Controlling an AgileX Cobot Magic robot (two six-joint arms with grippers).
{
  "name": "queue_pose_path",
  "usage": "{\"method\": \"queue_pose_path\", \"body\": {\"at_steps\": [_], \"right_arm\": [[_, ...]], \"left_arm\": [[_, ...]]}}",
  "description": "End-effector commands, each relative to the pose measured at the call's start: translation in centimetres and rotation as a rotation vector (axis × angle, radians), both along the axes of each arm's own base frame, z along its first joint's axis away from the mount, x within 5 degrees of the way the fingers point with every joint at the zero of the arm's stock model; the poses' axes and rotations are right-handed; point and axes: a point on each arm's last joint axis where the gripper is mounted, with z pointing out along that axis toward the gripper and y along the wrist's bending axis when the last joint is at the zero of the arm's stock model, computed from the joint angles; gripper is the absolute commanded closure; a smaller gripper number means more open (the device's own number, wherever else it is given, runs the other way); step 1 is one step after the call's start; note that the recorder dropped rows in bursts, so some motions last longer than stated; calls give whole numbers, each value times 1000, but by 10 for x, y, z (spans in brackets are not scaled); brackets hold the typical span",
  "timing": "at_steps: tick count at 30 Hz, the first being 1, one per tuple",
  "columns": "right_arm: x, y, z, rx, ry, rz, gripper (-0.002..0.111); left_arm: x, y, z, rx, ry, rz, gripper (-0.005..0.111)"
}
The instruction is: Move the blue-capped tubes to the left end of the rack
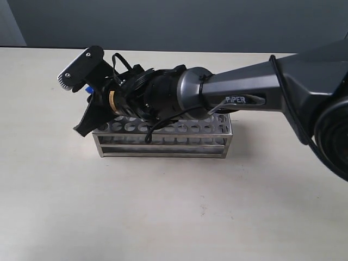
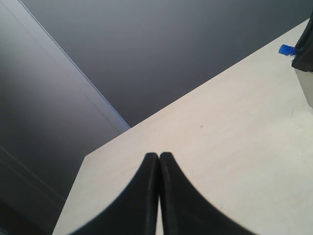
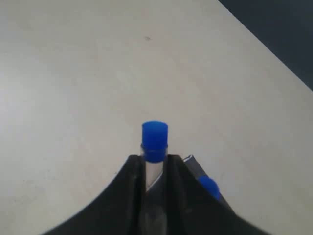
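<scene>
Desk (image 1: 163, 217): pale, only the rack on it in ext view. Right arm (image 1: 261, 92) reaches across from the right of ext view and covers most of the rack top. Rack (image 1: 163, 142): shiny steel, mid-desk, long side to cam; the holes that show look empty, rest hidden under the arm. Right tool (image 3: 155, 164): at rack's left end, narrow, pads pinched on a blue-capped tube (image 3: 154, 139) just under the cap, tube approx upright btwn them. Can't tell if its foot sits in a hole. Left tool (image 2: 159, 159): well apart from rack, fingers pressed together, nothing btwn, over bare desk. Second blue cap (image 3: 209, 187): just beside the held tube, lower, prob. seated in rack; other tubes not visible. Handling, my guess: tube is thin, light, stiff, smooth-walled so slippery, prob. fragile. Best hold is the upper wall right below the cap w/ a light squeeze, kept vertical so it drops into a hole w/o scraping the plate.
</scene>
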Motion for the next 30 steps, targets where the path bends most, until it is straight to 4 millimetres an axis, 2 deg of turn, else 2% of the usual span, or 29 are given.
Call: {"method": "queue_pose_path", "body": {"at_steps": [1, 10, 20, 30], "right_arm": [[-8, 3, 27, 61, -3, 38, 109], [-9, 4, 28, 38, -33, 79, 109], [-11, 2, 41, 62, -43, 89, 109], [-14, 3, 43, 66, -33, 121, 109]], "left_arm": [[0, 0, 2, -5, -3, -2, 106], [0, -1, 2, -5, -8, -6, 106], [0, -1, 2, -5, -8, -6, 106], [0, -1, 2, -5, -8, -6, 106]]}}
